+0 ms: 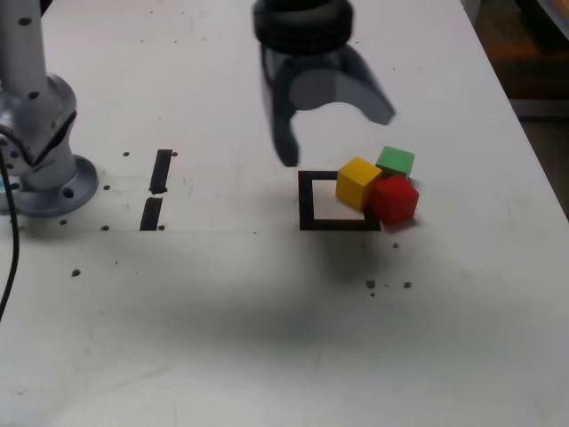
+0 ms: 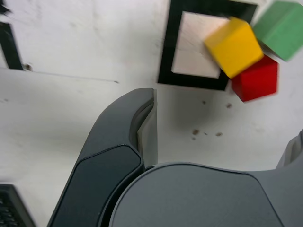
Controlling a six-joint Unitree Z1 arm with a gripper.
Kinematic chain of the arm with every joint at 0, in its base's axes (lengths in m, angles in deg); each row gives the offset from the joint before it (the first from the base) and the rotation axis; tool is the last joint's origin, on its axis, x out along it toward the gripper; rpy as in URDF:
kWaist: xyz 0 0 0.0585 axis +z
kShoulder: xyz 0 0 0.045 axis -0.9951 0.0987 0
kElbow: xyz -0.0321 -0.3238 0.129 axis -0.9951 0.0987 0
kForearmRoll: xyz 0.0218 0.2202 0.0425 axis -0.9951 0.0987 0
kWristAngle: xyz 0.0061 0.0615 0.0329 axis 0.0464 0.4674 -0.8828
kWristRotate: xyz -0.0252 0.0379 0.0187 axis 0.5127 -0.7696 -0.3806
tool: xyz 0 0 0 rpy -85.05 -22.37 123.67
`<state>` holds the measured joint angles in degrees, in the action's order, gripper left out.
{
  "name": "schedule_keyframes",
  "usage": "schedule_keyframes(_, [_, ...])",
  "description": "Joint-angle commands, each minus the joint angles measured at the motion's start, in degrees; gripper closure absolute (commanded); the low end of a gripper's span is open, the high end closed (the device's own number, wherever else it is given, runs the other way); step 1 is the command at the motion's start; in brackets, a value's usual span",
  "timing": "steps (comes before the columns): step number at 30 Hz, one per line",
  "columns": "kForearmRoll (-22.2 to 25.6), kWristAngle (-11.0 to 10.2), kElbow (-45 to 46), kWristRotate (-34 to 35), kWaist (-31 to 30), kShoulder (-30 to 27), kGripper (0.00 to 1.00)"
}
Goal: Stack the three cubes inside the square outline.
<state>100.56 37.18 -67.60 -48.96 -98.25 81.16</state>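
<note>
Three cubes sit huddled together on the white table. The yellow cube [image 1: 358,181] [image 2: 234,46] lies over the right-hand side of the square outline [image 1: 308,201] [image 2: 166,52] in the exterior view. The red cube [image 1: 394,199] [image 2: 255,80] is just outside the outline, against the yellow one. The green cube [image 1: 396,162] [image 2: 280,28] is behind both. My gripper [image 1: 334,133] [image 2: 227,113] hangs open and empty above the table, up and to the exterior view's left of the cubes. One dark finger [image 1: 286,147] [image 2: 142,123] points down near the outline's far left corner.
The arm's grey base [image 1: 44,182] stands at the exterior view's left with a black cable [image 1: 11,267] beside it. Two short black tape strips [image 1: 161,171] [image 1: 151,213] lie between base and outline. Small dark specks [image 1: 388,285] dot the table. The table's edge [image 1: 533,151] runs down the right.
</note>
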Motion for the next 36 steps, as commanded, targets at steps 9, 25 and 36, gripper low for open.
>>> schedule_keyframes(9, [3.67,1.15,-11.63,2.05,-3.36,8.74,0.01])
schedule_keyframes(25, [2.7,4.41,-16.28,4.77,-4.08,17.16,0.01])
schedule_keyframes(36, [1.33,5.68,-18.21,4.79,-3.11,21.66,0.01])
